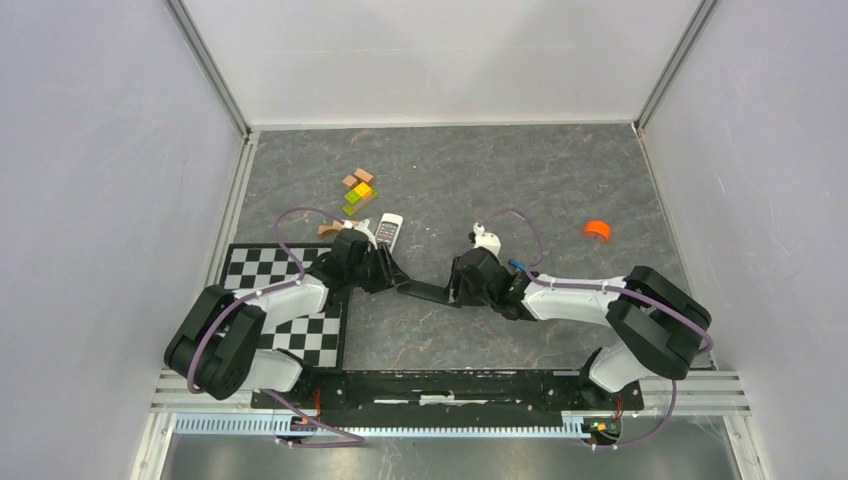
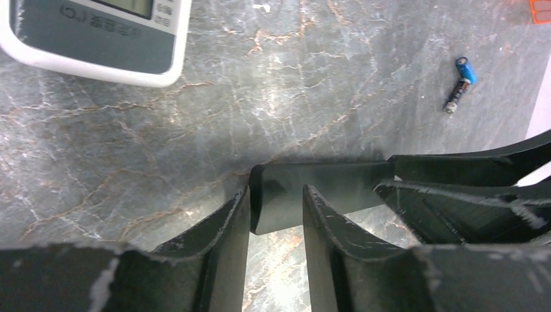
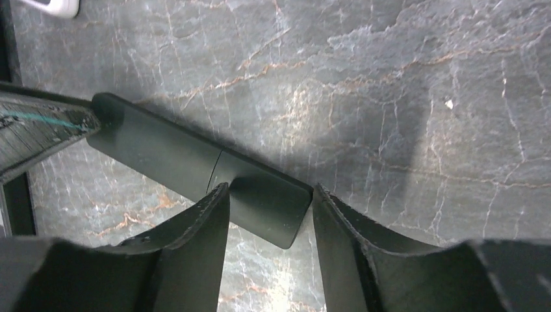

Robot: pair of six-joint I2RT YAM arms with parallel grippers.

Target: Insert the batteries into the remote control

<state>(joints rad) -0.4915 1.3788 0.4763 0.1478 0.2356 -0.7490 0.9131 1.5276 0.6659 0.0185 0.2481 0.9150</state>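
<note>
The white remote control (image 1: 390,230) lies on the grey stone table, and its corner shows at the top left of the left wrist view (image 2: 97,45). The blue battery (image 1: 517,266) lies beside my right wrist. The left wrist view shows the blue battery (image 2: 465,70) end to end with a darker battery (image 2: 455,97). A slim black bar (image 1: 428,291) spans between both grippers. My left gripper (image 2: 276,195) has its jaws parted around one end of the bar (image 2: 279,201). My right gripper (image 3: 269,188) has wider-parted jaws around the bar's other end (image 3: 260,195). In each view the bar passes behind one finger.
Coloured wooden blocks (image 1: 358,190) sit behind the remote. An orange cap (image 1: 597,230) lies at the right. A checkerboard mat (image 1: 290,300) lies under my left arm. White walls enclose the table on three sides.
</note>
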